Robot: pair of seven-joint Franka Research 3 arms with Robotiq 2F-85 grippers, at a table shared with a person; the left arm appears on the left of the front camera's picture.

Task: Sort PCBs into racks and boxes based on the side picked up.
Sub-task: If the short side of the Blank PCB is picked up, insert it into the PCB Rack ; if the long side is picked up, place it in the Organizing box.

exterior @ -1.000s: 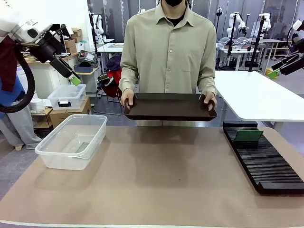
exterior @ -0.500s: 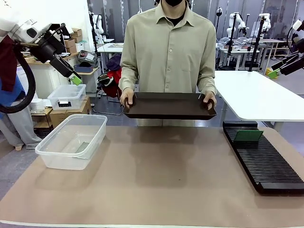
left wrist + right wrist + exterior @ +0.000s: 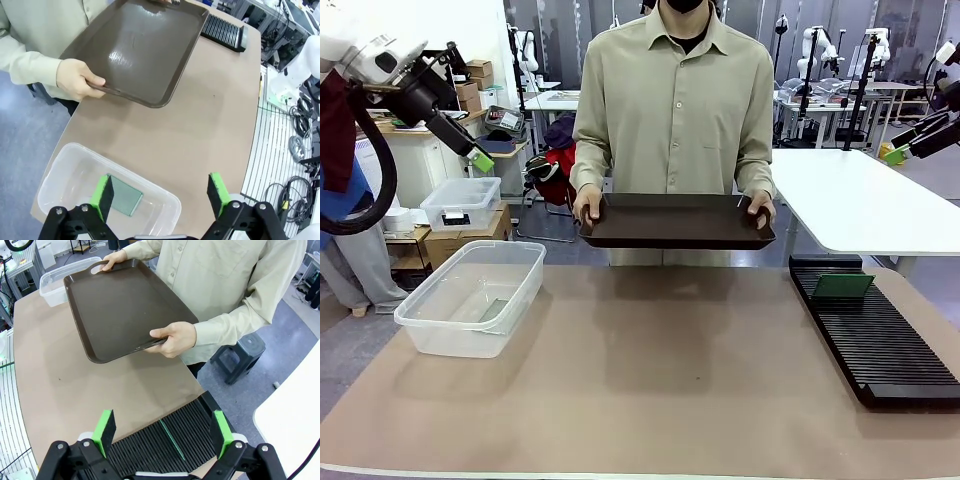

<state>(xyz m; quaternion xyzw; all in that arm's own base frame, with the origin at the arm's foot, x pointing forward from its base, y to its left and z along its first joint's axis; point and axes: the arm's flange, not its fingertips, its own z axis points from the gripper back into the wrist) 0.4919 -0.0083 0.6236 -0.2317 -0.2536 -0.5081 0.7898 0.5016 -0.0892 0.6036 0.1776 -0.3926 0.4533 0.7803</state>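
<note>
PCBs: one (image 3: 123, 200) flat in tub (image 3: 525, 285); one (image 3: 842, 286) upright in rack (image 3: 890, 350)
Tray (image 3: 675, 222): held by person
Left claw (image 3: 162, 192): open, empty
Right claw (image 3: 162, 430): open, empty

box (image 3: 470, 297) left, rack (image 3: 875, 335) right, tray (image 3: 676, 222) behind

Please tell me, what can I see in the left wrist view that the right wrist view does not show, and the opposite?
Left wrist view: a PCB lying flat on the floor of the clear tub, below the open left gripper.

Right wrist view: a second PCB standing on edge in a slot of the black rack, below the open right gripper.

Both views: the dark tray, bare, held by the person's hands over the brown table.
</note>
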